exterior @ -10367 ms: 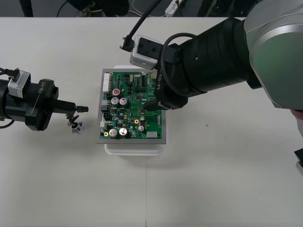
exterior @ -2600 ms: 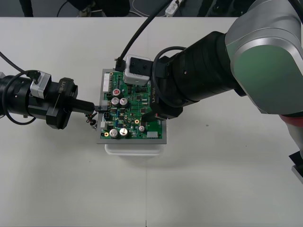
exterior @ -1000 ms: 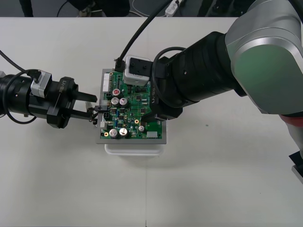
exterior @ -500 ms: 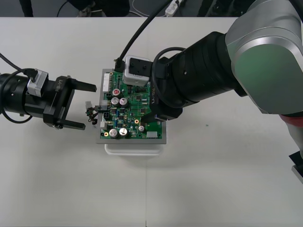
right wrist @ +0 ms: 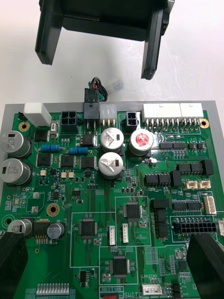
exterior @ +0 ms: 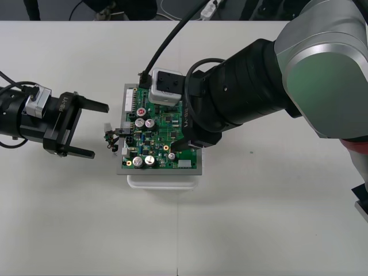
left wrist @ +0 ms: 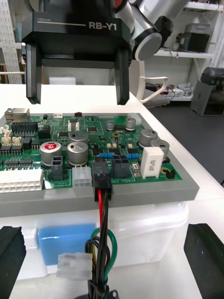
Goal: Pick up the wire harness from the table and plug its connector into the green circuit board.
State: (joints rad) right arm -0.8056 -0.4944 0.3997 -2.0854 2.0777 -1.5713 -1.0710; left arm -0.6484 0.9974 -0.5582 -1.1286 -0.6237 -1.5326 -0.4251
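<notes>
My left tool [exterior: 100, 131] stands open at the left of the worktop [exterior: 259, 218]. Its two fingers [left wrist: 11, 254] are spread wide, grip nothing, and sit just clear of the left edge of the green circuit board [exterior: 163, 123]. Between this tool and the board, the wire harness [exterior: 110, 141] hangs off the board's edge. Its red, black and green wires [left wrist: 103, 219] run down in front of the white base [left wrist: 154, 233] and touch neither finger. The harness's black plug [left wrist: 101, 179] is seated in a header on the board edge that faces my left tool, between a white header [left wrist: 81, 177] and a black header [left wrist: 120, 166]. Beyond the plug, my right tool [right wrist: 108, 238] is held over the middle of the board, with its fingers far apart and nothing between them.
</notes>
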